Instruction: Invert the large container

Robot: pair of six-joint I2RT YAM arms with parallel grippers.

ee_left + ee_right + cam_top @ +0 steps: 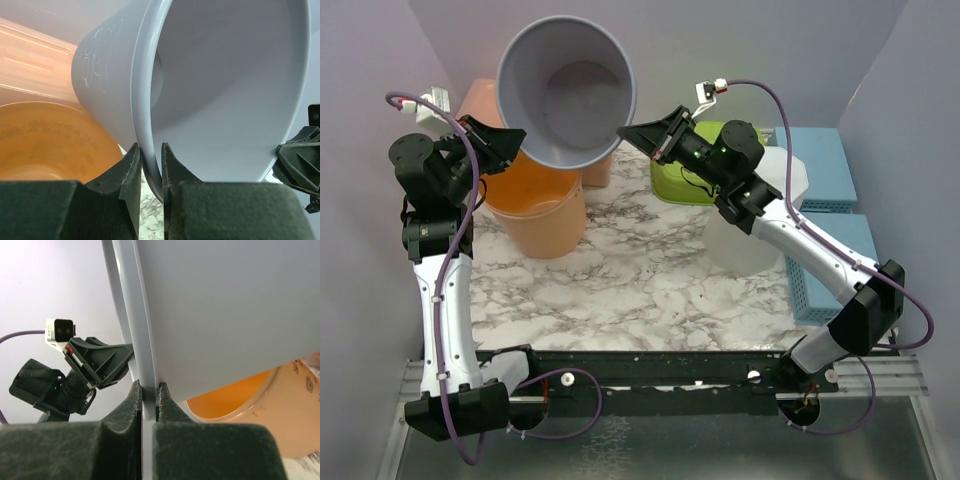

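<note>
The large container (565,90) is a pale grey bucket held up in the air, tipped so that its open mouth faces up and toward the overhead camera. My left gripper (515,142) is shut on its left rim. In the left wrist view the rim (145,125) runs down between my left gripper's (150,150) pads. My right gripper (632,135) is shut on the opposite rim. In the right wrist view the grey wall (225,305) fills the frame above my right gripper (148,386), and the left gripper (100,360) shows beyond it.
An orange bucket (535,205) stands on the marble table (640,290) just below the raised container. A green tub (685,180), a white translucent bin (760,220) and two blue baskets (820,165) (830,265) crowd the right side. A pink box (480,100) sits at the back left.
</note>
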